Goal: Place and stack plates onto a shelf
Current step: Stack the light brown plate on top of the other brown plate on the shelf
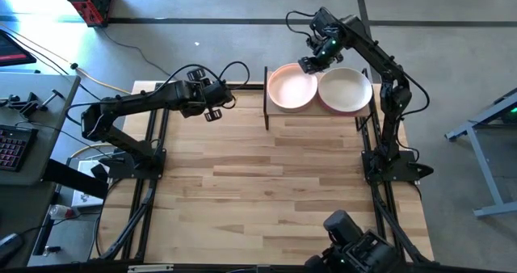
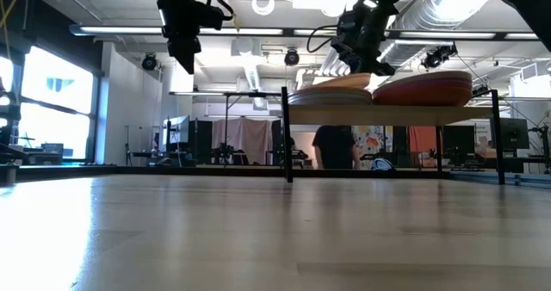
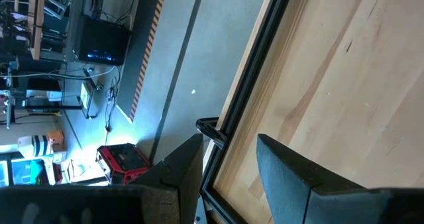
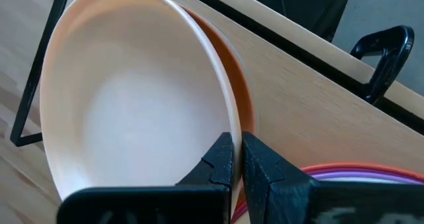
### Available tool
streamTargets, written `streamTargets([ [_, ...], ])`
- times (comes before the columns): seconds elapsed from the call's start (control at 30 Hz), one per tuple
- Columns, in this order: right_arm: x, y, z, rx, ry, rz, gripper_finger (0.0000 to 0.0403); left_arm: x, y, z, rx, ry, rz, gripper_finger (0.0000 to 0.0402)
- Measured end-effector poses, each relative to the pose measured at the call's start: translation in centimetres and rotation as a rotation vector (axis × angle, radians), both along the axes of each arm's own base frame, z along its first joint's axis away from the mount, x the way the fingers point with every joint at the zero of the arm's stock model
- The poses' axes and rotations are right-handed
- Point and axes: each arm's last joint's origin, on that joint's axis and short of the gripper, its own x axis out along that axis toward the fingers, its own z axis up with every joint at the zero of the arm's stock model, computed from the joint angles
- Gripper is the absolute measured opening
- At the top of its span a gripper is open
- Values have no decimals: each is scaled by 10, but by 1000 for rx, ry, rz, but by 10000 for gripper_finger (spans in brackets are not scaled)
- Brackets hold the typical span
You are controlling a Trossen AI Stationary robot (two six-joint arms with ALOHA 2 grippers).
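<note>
Light wooden tabletop on a black frame, grey workshop floor around it.

Far left: left gripper raised above the table's rear left part, well apart from the shelf. Fingers partly open, nothing between them.

Centre rear: shelf, a pale board between thin black uprights. Carries all plates in view, in two stacks side by side.

Left stack: cream plate on top, an orange plate directly beneath. In the low view, sits tilted, higher on the side nearer the right stack.

Right gripper: poised over the rear rim of the cream plate, next to the right stack. Fingers pinched together, apparently clamped on that rim.

Right stack: off-white plate on top; orange-red rim and purple rim visible beneath.

Handling, as judged:
- Treat each plate as rigid, light and liable to chip if dropped.
- Expect little slip from the matte finish.
- Grip at the raised rim only; avoid the shallow centre, which offers no edge to pinch.
- Lower the tilted cream plate flat before opening the fingers, or expect it to slide off its stack.

Count:
- Stacks: two.
- Top plates in full view: two.
- Lower plates showing as rims: three at least; exact total not determinable.
- Shelves: one.
- Grippers: two.
</note>
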Motion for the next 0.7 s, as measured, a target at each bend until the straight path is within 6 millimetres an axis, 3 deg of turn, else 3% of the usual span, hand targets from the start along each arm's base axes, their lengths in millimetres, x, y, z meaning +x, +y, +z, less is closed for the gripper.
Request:
streamTargets([
  [0.7, 0, 0, 0, 17, -9, -28, 1, 0, 0, 0, 0, 0, 0, 131],
])
